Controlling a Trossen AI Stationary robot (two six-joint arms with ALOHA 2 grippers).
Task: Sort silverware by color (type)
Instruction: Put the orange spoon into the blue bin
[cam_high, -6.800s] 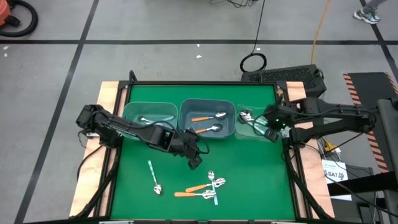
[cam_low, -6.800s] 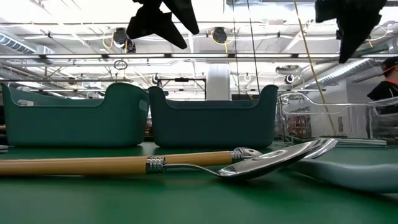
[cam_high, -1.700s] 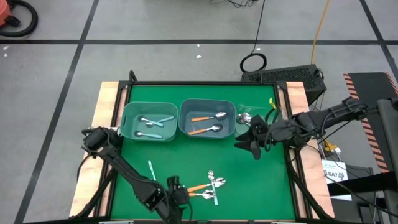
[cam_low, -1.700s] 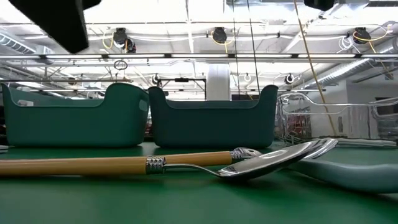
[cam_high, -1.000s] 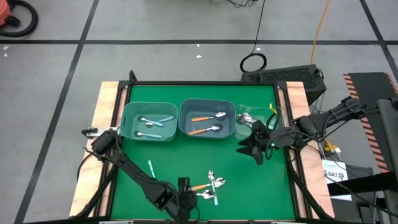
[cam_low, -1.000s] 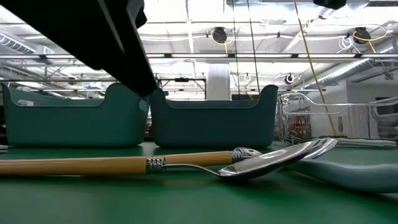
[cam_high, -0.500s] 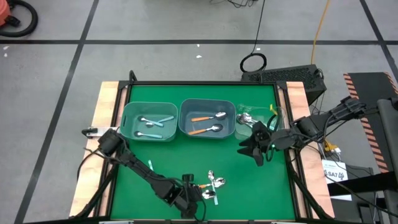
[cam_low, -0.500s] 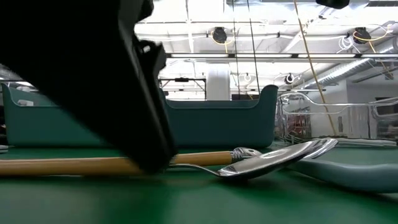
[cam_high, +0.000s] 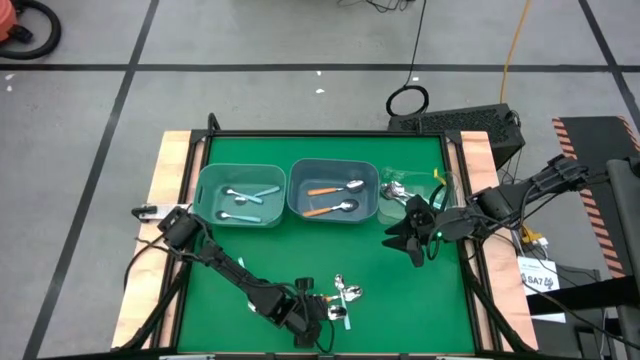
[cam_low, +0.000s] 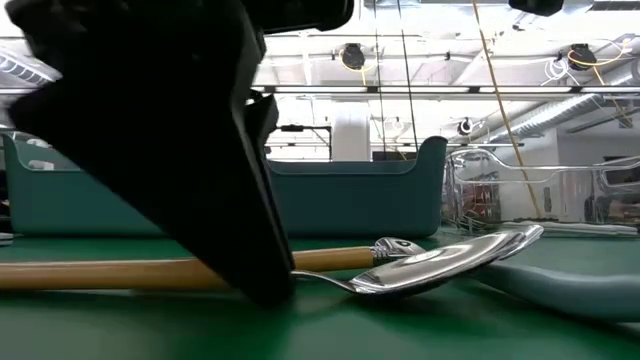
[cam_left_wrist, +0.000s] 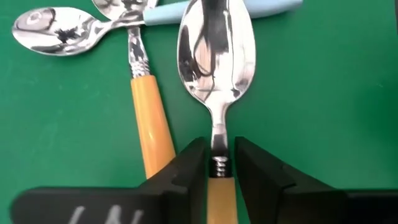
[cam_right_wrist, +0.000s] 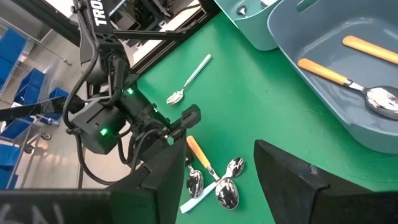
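Green surface (cam_high: 400, 300) carries the spoon pile, where the left pincer (cam_left_wrist: 215, 163), wider a second ago, has drawn its fingers against an orange-handled spoon (cam_left_wrist: 214, 68); a second orange spoon (cam_left_wrist: 146, 106) lies just beside it. Right pincer (cam_right_wrist: 211, 171) hovers apart near the bins as before. Middle bin (cam_high: 296, 175) holds two orange spoons, left bin (cam_high: 205, 180) light blue and teal ones.

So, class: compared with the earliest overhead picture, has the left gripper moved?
Yes. The left gripper has left the area in front of the middle bin and now sits at the table's near edge, astride an orange-handled spoon.
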